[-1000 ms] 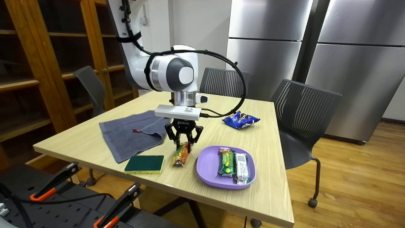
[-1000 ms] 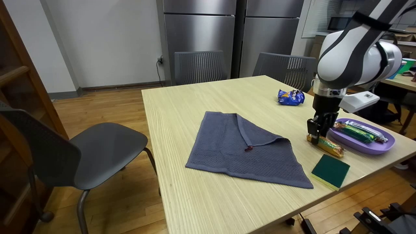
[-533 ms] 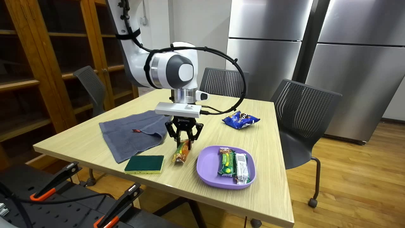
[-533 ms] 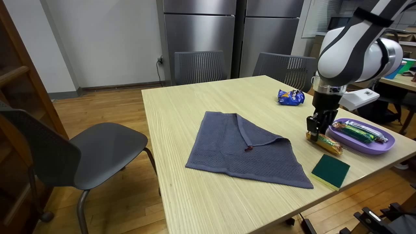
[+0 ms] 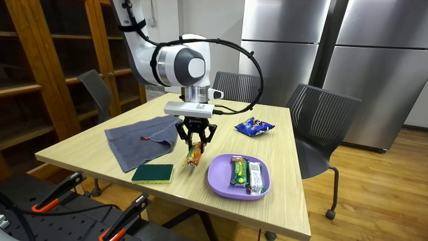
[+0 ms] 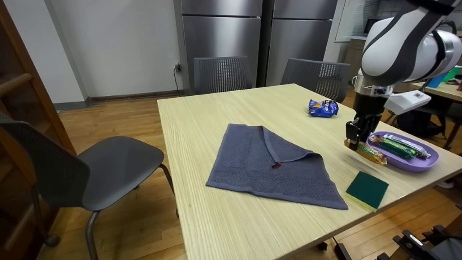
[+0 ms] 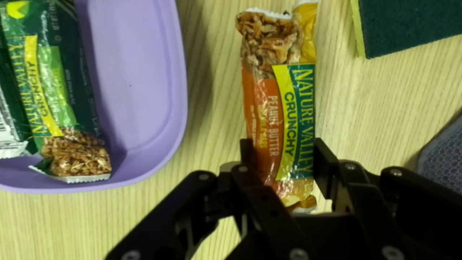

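Exterior views both show my gripper grasping the snack bar near the plate, lifted off the table, higher than a second ago. The bag appears only there; the bar's "Peanut Butter" reads only in the wrist view.

Steel refrigerators and office chairs (on casters) suggest a break room.

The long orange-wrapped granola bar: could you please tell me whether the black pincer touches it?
Touching: the wrist view shows the pincer gripping the orange granola bar, fingers against both long sides.
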Controlling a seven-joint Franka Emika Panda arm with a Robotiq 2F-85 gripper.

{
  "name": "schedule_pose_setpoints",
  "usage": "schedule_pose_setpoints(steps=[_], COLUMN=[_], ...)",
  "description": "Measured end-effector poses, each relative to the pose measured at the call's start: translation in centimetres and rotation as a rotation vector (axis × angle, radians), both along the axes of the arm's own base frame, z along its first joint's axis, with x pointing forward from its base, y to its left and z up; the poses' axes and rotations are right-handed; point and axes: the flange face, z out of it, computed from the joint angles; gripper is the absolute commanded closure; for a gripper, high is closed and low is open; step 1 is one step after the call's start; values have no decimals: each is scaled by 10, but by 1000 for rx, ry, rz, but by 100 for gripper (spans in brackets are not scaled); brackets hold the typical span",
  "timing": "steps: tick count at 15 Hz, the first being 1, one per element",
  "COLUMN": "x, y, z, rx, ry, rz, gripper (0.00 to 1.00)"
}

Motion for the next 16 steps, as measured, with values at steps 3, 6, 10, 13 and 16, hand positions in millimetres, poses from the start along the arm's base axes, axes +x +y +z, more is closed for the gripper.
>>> schedule_pose_setpoints(steps=[3, 6, 10, 13, 16], x=[-3, -6, -11, -16, -20], y=[-9, -24, -45, -60, -73], z=[11, 20, 26, 27, 27], rx=[3, 10, 18, 19, 15], ry=[-17, -32, -45, -47, -48], rz=[-10, -31, -63, -83, -105], gripper=[83, 83, 83, 83, 83])
